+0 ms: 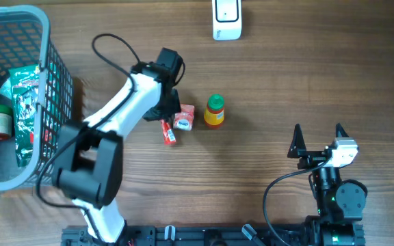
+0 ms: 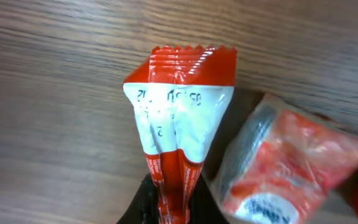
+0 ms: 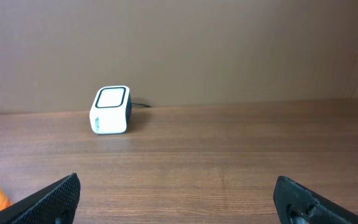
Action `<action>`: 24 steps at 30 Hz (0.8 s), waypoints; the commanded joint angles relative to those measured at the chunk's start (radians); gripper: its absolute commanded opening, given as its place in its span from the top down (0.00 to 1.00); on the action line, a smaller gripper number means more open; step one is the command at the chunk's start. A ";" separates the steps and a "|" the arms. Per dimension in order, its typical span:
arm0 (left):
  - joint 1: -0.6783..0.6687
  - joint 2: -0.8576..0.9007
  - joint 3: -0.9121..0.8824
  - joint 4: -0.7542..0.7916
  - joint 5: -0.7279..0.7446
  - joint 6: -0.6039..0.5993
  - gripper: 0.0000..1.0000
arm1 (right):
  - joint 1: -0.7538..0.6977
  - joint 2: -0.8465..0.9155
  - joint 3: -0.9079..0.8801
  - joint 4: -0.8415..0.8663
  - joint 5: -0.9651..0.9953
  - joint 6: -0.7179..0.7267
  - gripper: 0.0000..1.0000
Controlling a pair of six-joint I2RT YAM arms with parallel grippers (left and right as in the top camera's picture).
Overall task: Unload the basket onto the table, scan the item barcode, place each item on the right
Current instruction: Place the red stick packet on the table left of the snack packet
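The item, a red and white sachet (image 2: 179, 112), is pinched at its lower end by my left gripper (image 2: 176, 205), which is shut on it. Its crimped red top points away from the wrist camera, and the white band carries printed digits. From overhead the sachet (image 1: 168, 132) sticks out below the left gripper (image 1: 165, 117), low at the table. The white scanner (image 1: 226, 19) stands at the far edge; the right wrist view also shows the scanner (image 3: 111, 110). My right gripper (image 1: 318, 130) rests open near the front right with nothing between its fingers (image 3: 48, 198).
A small red and white carton (image 1: 183, 118) lies right beside the sachet, seen as the carton (image 2: 284, 168) in the left wrist view. A yellow bottle with a green cap (image 1: 214, 111) stands just right of it. A grey basket (image 1: 46, 41) with groceries fills the left side.
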 commanded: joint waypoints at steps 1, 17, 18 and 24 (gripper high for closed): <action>-0.022 0.020 0.006 0.016 -0.020 0.011 0.96 | 0.005 -0.002 0.000 0.002 -0.013 -0.009 0.00; -0.025 -0.173 0.262 -0.202 -0.289 -0.061 0.27 | 0.005 -0.002 0.000 0.002 -0.013 -0.009 0.00; -0.025 -0.204 0.293 -0.203 -0.302 -0.077 0.07 | 0.005 -0.002 0.000 0.002 -0.013 -0.009 0.00; 0.012 -0.398 0.397 -0.148 -0.406 -0.188 0.00 | 0.005 -0.002 0.000 0.002 -0.013 -0.009 0.00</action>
